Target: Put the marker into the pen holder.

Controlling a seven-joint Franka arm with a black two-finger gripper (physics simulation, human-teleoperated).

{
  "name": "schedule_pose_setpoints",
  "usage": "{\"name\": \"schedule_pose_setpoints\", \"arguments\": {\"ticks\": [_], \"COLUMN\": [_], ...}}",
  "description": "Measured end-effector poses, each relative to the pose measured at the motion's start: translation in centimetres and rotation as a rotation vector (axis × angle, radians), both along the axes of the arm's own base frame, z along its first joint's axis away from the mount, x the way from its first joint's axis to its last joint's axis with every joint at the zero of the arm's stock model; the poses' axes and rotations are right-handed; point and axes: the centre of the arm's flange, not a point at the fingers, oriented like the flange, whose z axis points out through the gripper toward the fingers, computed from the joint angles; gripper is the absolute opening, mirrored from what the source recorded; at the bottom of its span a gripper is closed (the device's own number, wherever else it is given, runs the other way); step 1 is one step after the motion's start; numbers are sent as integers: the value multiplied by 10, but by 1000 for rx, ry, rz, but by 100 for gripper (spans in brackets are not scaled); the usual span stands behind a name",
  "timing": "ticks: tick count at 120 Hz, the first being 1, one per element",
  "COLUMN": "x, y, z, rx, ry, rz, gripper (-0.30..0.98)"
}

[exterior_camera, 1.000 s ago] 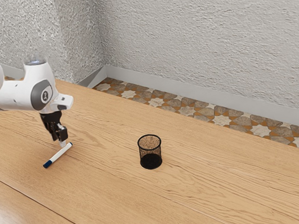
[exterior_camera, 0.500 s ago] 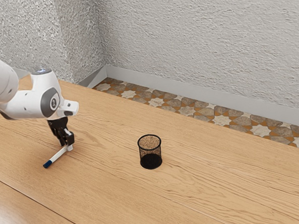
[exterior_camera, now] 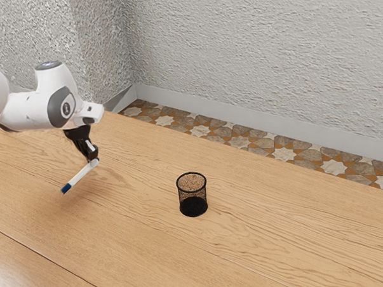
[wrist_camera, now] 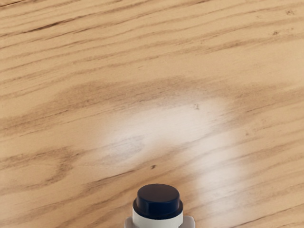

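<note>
while gripper (exterior_camera: 94,159) holds marker (exterior_camera: 81,175) above tabletop (exterior_camera: 257,235), pen holder's rim (exterior_camera: 191,192) well apart.

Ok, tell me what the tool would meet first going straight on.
The tabletop, it seems: the tool points down at it, and the held marker would likely touch first; the gap is hard to judge.

Bright, fairly even light. Exterior view: wall (exterior_camera: 252,63) behind claw (exterior_camera: 94,162) pale, rough relief picked out by fine shading. Soft, faint shadow on table (exterior_camera: 269,248) under claw; mild sheen on wood nearer camera than claw. Wrist view: whitish glare patches on wood just past claw, strong enough to wash out grain; dim highlight on dark cap (wrist_camera: 158,199) at claw. Exact light source: can't tell.
</note>
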Motion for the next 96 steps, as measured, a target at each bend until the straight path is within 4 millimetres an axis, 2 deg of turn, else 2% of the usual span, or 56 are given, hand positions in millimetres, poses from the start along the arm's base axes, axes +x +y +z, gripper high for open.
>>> {"name": "schedule_pose_setpoints", "arguments": {"ticks": [10, 21, 31, 38, 48, 67, 83, 96], "x": [5, 20, 35, 46, 50, 54, 58, 60], "y": [-40, -107, -158, -190, -230, -300, -323, -330], "z": [56, 109, 145, 160, 168, 156, 138, 120], "rx": [-4, -7, -7, -23, -50, -94, -122, -143], "ry": [-62, -134, -192, -227, -246, -242, -226, -208], "rz": [-93, -250, -379, -454, -550, -707, -770, -797], "gripper": [-10, -10, -10, -10, -10, -10, -10, -9]}}
